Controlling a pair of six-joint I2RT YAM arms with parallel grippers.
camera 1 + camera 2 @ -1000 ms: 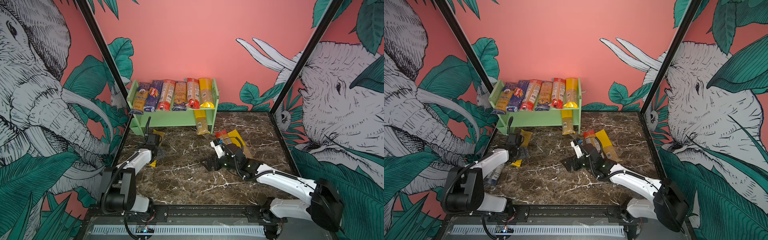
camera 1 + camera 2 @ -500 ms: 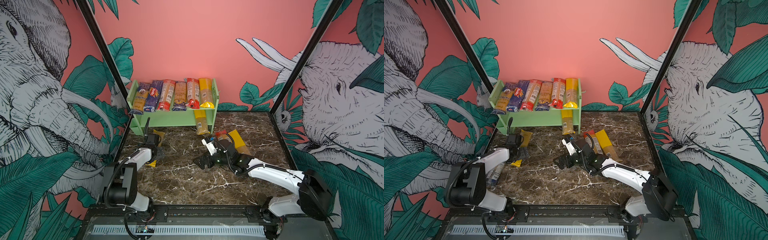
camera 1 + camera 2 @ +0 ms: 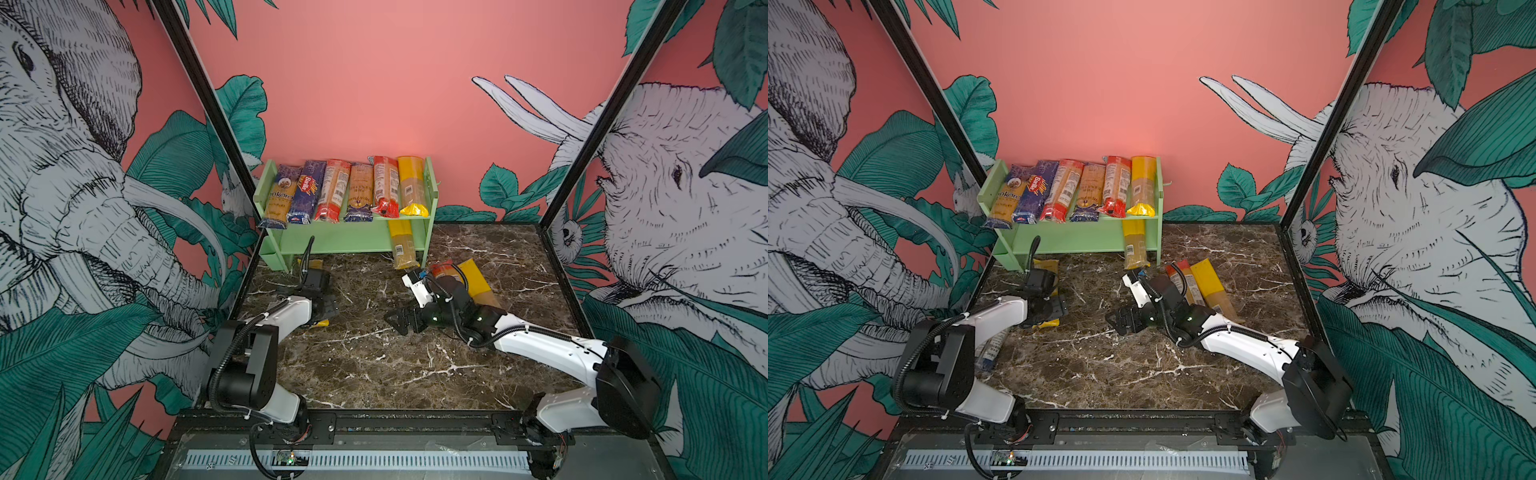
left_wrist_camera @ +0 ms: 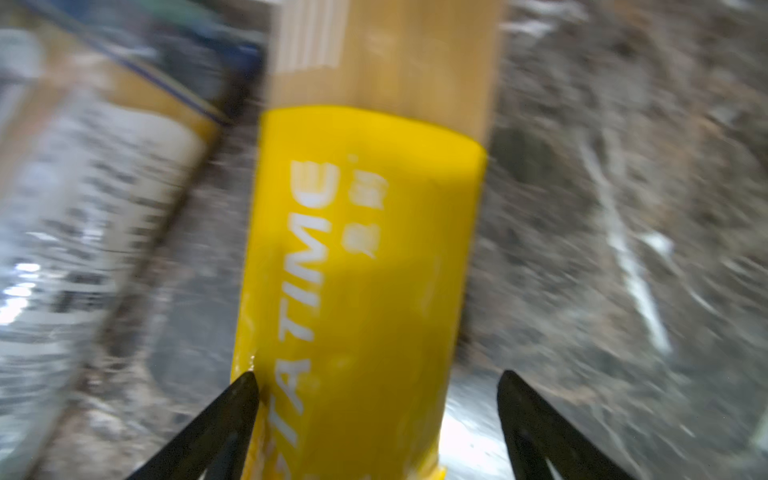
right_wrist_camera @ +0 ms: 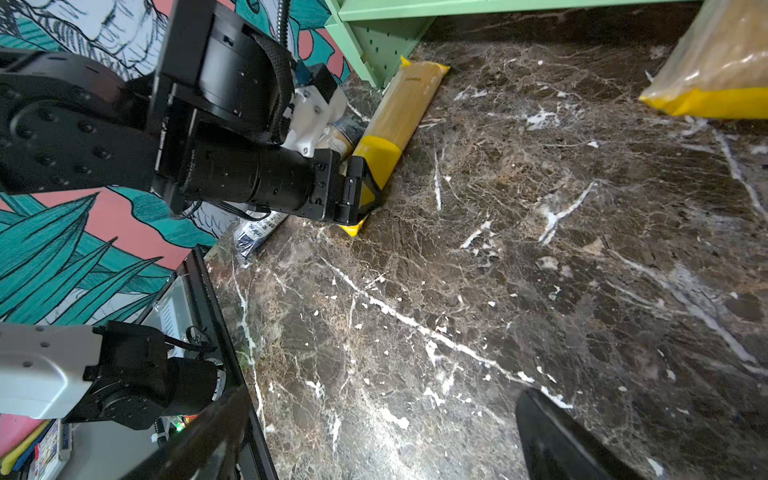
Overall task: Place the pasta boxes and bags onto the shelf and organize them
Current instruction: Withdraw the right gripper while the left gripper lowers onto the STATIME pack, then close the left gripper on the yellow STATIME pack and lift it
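**Left gripper (image 4: 376,374) straddles yellow pack (image 4: 357,249); right gripper (image 5: 386,392) open over bare table (image 3: 374,365)**

The left gripper sits low at the table's left side, in front of the shelf (image 3: 345,239). Its jaws are parted astride the yellow end of the yellow pack. This pack lies flat on the table, with its tan far end near the shelf's left leg. In the blurred left wrist view, 1 fingertip (image 4: 245,386) touches the pack's edge and the other stands clear of it. The pack is therefore not clamped.

A blue pack (image 3: 992,351) lies just beside the yellow pack on the left-wall side, partly under the left arm.

The right gripper hangs near the middle of the table. Its jaws are spread wide, with nothing between them and only marble below. Behind its wrist, 2 packs lie side by side on the table: a red pack (image 3: 1188,289) and a right yellow pack (image 3: 1209,280).

The shelf stands at the back left against the pink wall. Its top tier holds 6 packs (image 3: 360,191) in a row, side by side, with their near ends over the front edge. The lower tier holds 1 low pack (image 3: 402,245) at its right end. This pack pokes out at the front, and its near end rests on the table.
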